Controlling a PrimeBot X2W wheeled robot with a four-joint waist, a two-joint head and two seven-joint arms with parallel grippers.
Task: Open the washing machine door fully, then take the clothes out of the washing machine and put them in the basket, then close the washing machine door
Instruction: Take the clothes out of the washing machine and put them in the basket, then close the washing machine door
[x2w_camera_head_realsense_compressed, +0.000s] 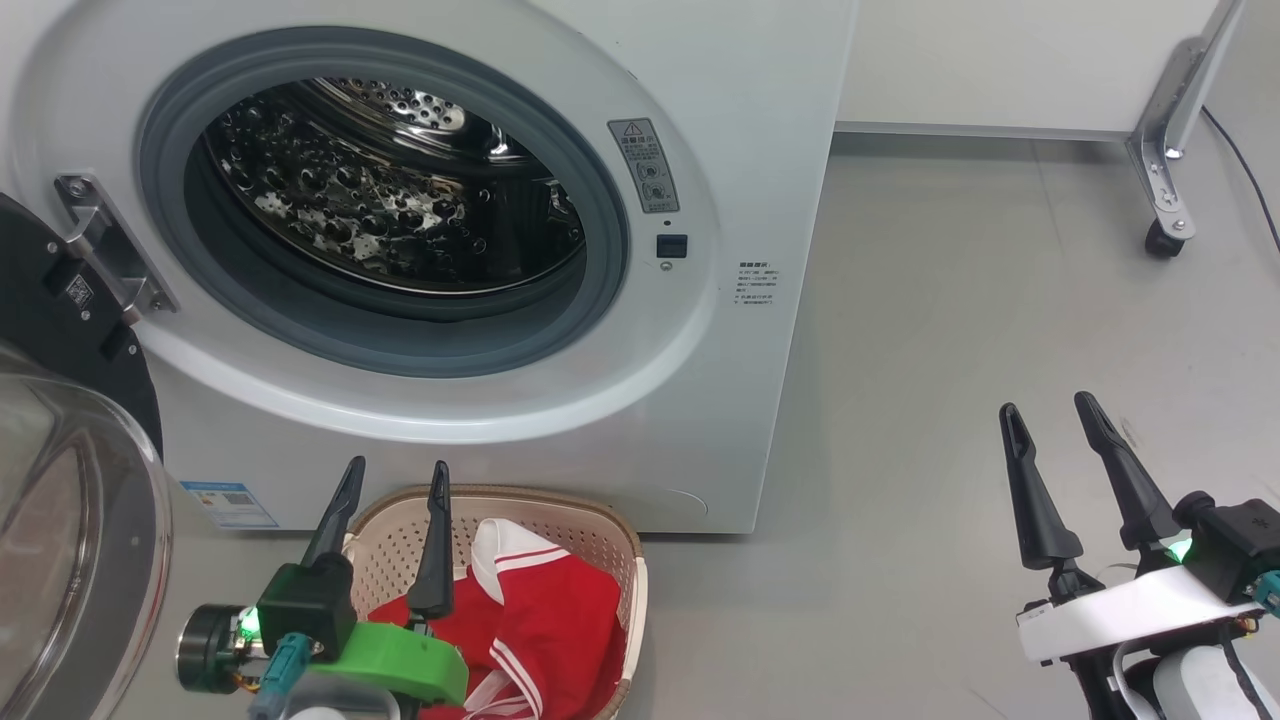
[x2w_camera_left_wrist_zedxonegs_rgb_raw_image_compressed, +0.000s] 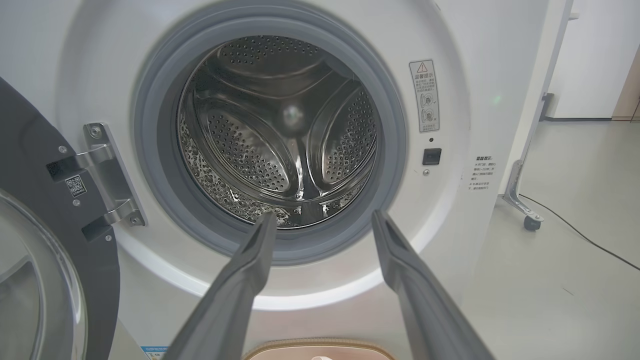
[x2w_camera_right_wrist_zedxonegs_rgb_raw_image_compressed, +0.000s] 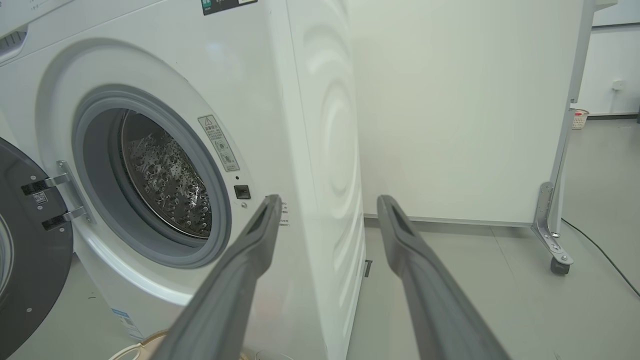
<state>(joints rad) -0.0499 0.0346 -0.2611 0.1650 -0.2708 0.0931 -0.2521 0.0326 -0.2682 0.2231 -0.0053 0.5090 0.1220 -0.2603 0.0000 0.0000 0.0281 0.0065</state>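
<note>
Room, head view: pale grey floor (x2w_camera_head_realsense_compressed: 950, 300) is stretching to a white castored panel (x2w_camera_head_realsense_compressed: 1000, 60).
Machine: the washing machine (x2w_camera_head_realsense_compressed: 760, 150) is standing, the washing machine door (x2w_camera_head_realsense_compressed: 80, 330) swung wide.
Load: the clothes (x2w_camera_head_realsense_compressed: 560, 610) are lying in the basket (x2w_camera_head_realsense_compressed: 610, 530) before the machine.
Left gripper (x2w_camera_head_realsense_compressed: 397, 465): hovering above the basket, fingers spread, empty.
Right gripper (x2w_camera_head_realsense_compressed: 1046, 403): hanging over the floor, fingers parted, empty.
Left wrist view: the steel drum (x2w_camera_left_wrist_zedxonegs_rgb_raw_image_compressed: 280, 140) is gleaming ahead.
Right wrist view: a black cable (x2w_camera_right_wrist_zedxonegs_rgb_raw_image_compressed: 600, 251) is trailing over the floor.
</note>
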